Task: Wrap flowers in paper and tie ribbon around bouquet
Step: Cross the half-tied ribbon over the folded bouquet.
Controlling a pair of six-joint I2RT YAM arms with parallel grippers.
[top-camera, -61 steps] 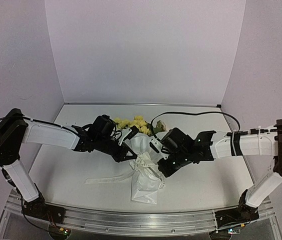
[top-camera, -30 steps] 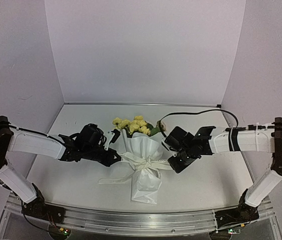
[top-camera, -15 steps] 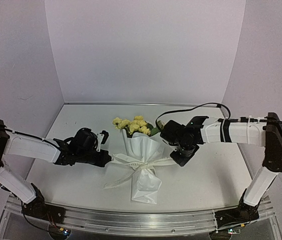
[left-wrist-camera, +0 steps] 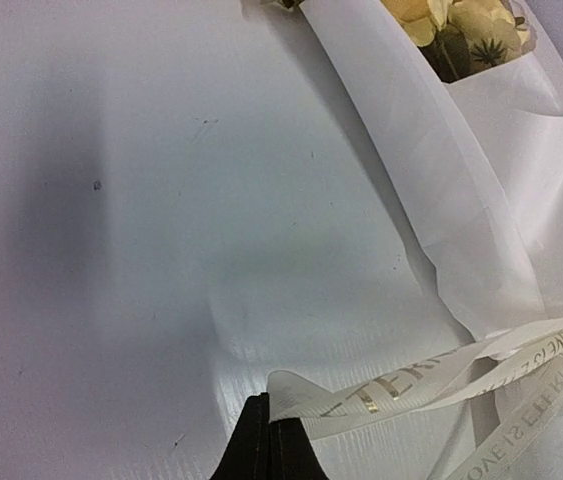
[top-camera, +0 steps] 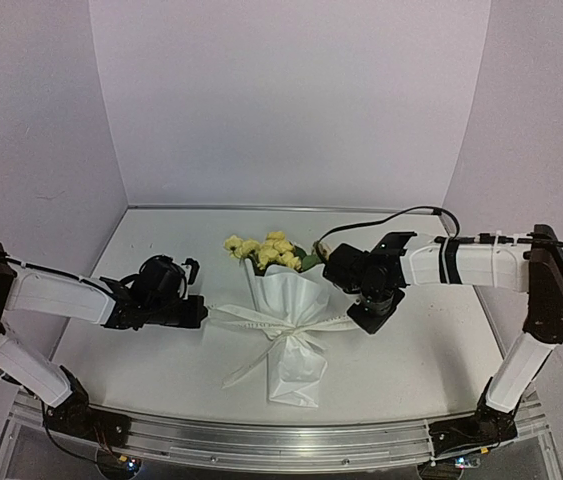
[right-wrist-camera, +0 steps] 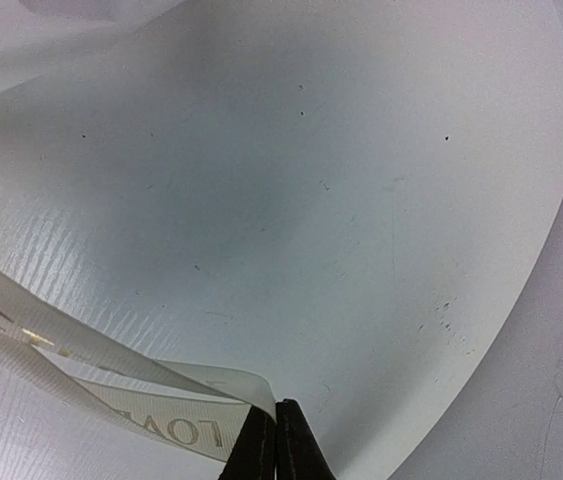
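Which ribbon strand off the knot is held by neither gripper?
The ribbon tail slanting toward the near left; the other two stretch sideways into the shut left gripper and right gripper.

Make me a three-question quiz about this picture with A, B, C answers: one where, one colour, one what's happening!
1. Where is the ribbon tied? A) round the paper's middle B) round a vase C) round a box
2. What colour are the flowers? A) red B) yellow C) blue
3. What is the left gripper doing? A) standing wide open B) pinching the ribbon C) pinching a leaf
Answers: 1 A, it cinches the paper below the flowers; 2 B, pale yellow petals; 3 B, it is shut on a ribbon end.
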